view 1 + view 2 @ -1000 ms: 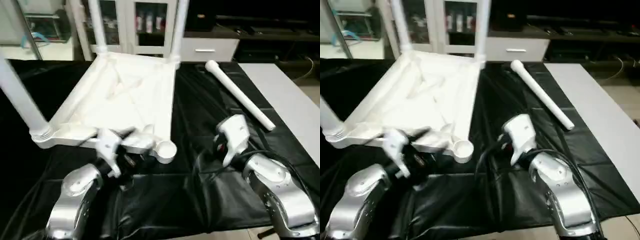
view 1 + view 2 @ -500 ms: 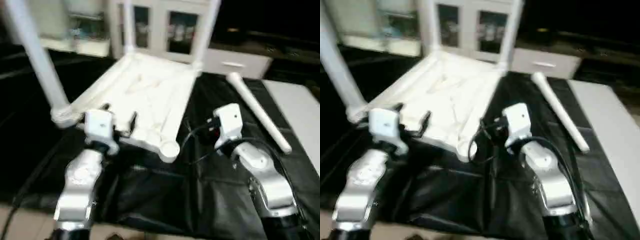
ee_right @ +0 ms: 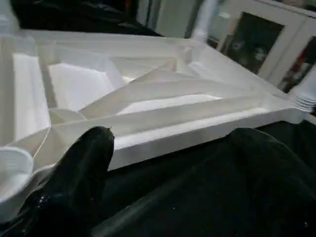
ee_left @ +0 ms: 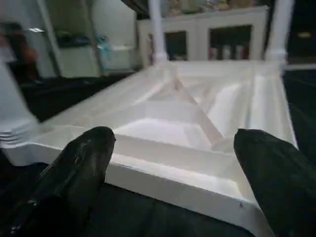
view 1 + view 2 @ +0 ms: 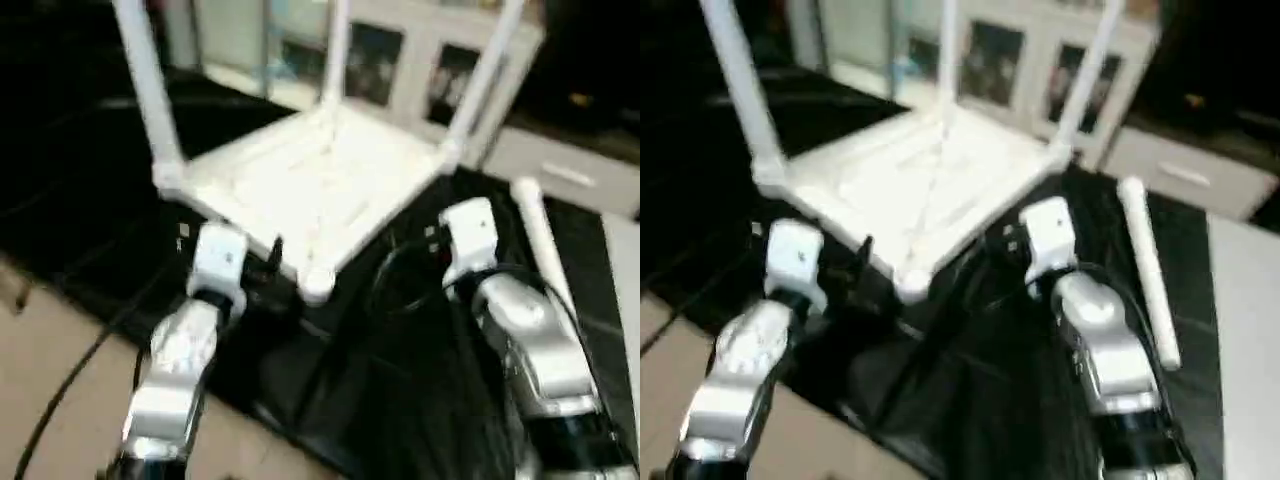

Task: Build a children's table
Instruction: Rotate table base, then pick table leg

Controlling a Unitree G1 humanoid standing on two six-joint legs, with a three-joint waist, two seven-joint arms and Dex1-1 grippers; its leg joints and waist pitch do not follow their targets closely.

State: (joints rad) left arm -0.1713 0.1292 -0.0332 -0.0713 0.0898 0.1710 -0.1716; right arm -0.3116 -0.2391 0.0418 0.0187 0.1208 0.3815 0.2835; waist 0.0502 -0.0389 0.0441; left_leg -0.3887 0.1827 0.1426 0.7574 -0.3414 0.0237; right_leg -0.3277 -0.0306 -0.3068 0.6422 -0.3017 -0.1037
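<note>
White plastic table top (image 5: 320, 185) lies ribs-up, three legs (image 5: 145, 90) standing; both pincers (image 4: 173, 163) (image 3: 168, 163) spread wide.

An upturned white table top (image 5: 930, 185) bears three upright legs; a fourth leg (image 5: 1148, 270) lies beside it.

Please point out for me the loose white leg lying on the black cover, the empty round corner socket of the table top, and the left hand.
Loose white tapered plastic leg (image 5: 1145, 270), right eye view, mid-shaft.
Empty round white corner socket (image 5: 316, 286), left eye view, its rim.
Left hand (image 4: 173, 148), left wrist view, midway between fingertips.
</note>
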